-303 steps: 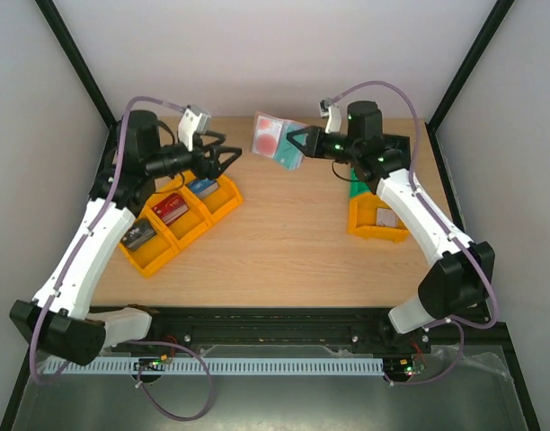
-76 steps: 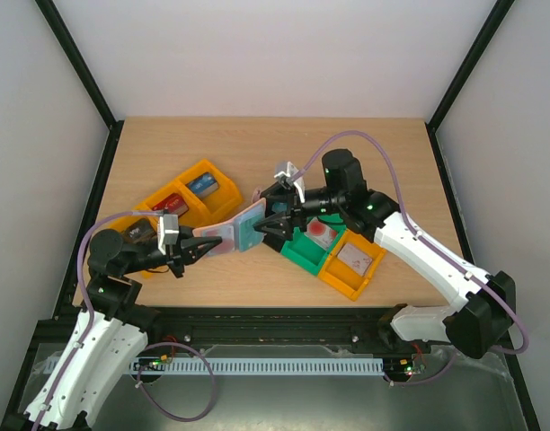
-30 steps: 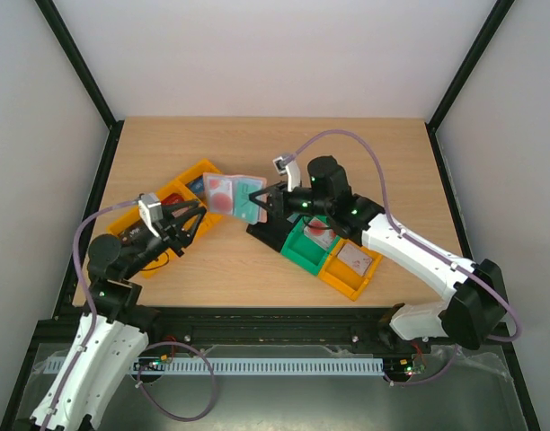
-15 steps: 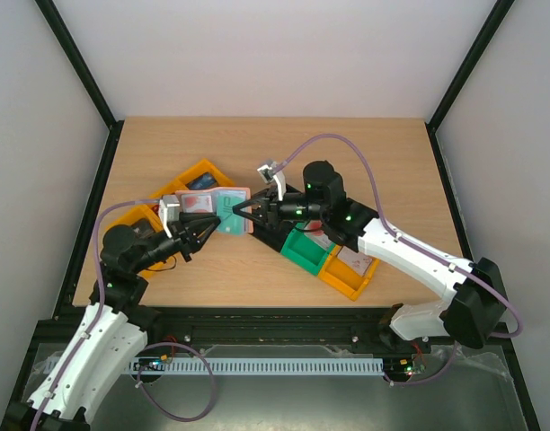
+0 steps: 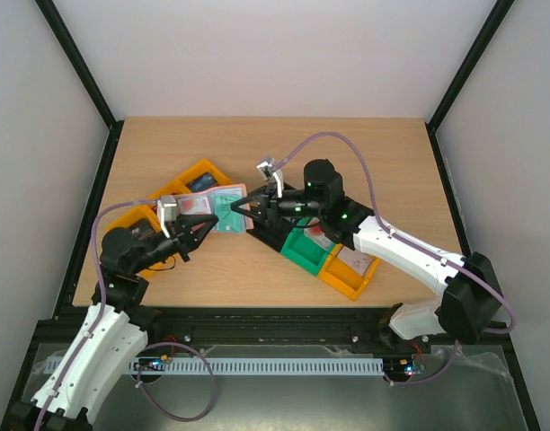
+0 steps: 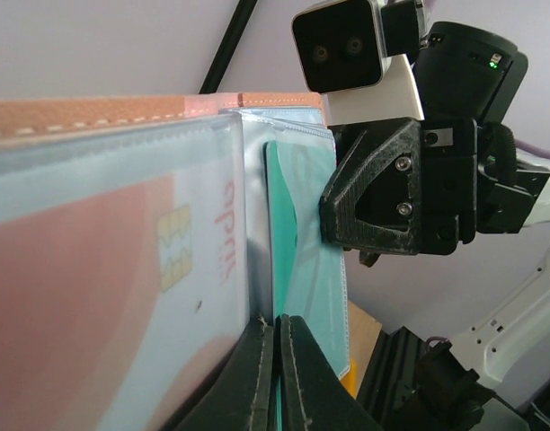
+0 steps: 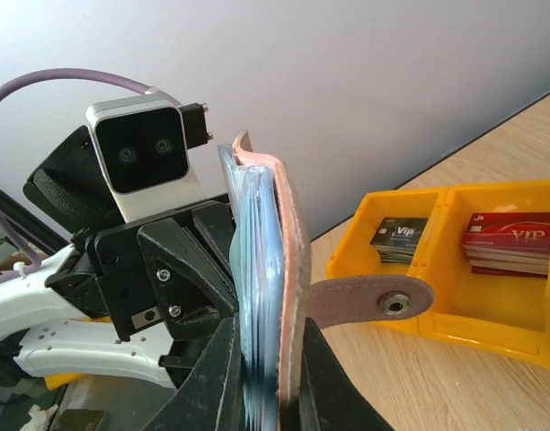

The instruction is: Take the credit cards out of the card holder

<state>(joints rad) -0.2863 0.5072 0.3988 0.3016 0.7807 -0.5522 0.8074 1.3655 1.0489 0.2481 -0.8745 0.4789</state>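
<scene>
Left jaws pinch teal card's edge, right jaws pinch card holder.

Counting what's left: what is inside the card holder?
In the card holder, clear sleeves show a whitish card with a red patch and chip, and a teal card. Any cards behind them are covered.

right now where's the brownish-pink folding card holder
In the top view the brownish-pink folding card holder is held up left of centre, between the left claw and the right claw, by the left-hand orange plastic bins.
</scene>
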